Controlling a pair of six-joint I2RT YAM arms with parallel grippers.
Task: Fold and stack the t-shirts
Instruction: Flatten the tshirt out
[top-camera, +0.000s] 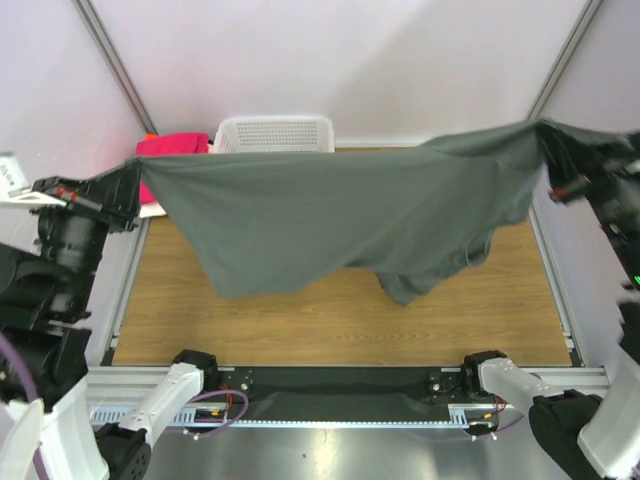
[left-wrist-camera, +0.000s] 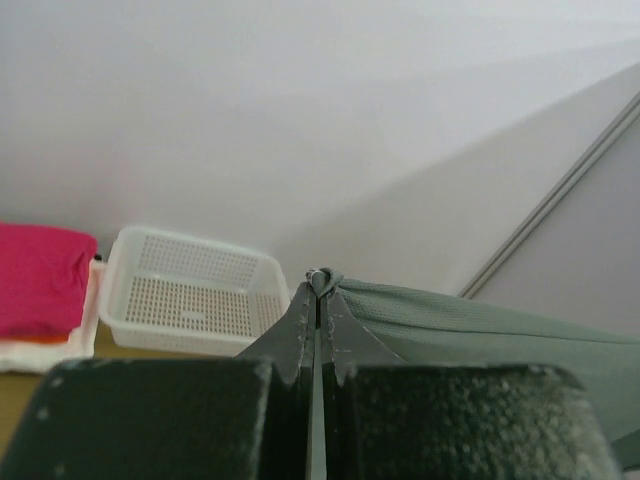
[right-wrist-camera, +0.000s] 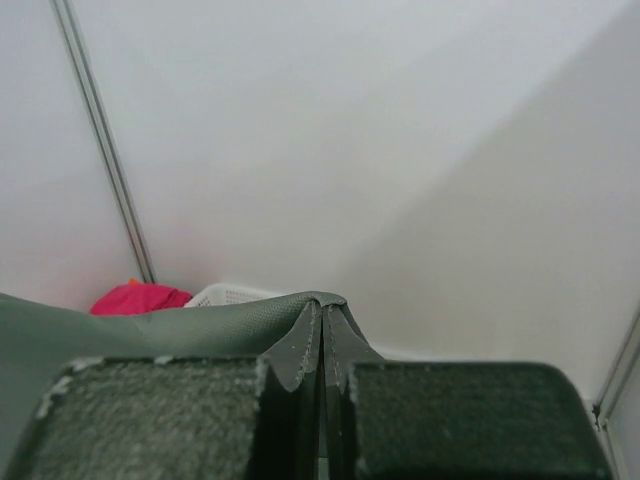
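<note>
A dark grey t-shirt (top-camera: 340, 215) hangs stretched wide across the table, held up by both arms. My left gripper (top-camera: 135, 185) is shut on its left edge, and the cloth (left-wrist-camera: 480, 325) bunches at the fingertips (left-wrist-camera: 320, 285). At the far right my right gripper (top-camera: 560, 160) is shut on the other edge, with the grey cloth (right-wrist-camera: 150, 325) pinched at the fingertips (right-wrist-camera: 322, 305). The shirt's lower part droops toward the wooden table (top-camera: 330, 320). A magenta-pink t-shirt (top-camera: 172, 145) lies folded at the back left on a white one (left-wrist-camera: 40, 352).
A white mesh basket (top-camera: 275, 133) stands at the back behind the hanging shirt. Metal frame posts (top-camera: 115, 60) rise at both back corners. The aluminium rail (top-camera: 330, 375) with the arm bases runs along the near edge.
</note>
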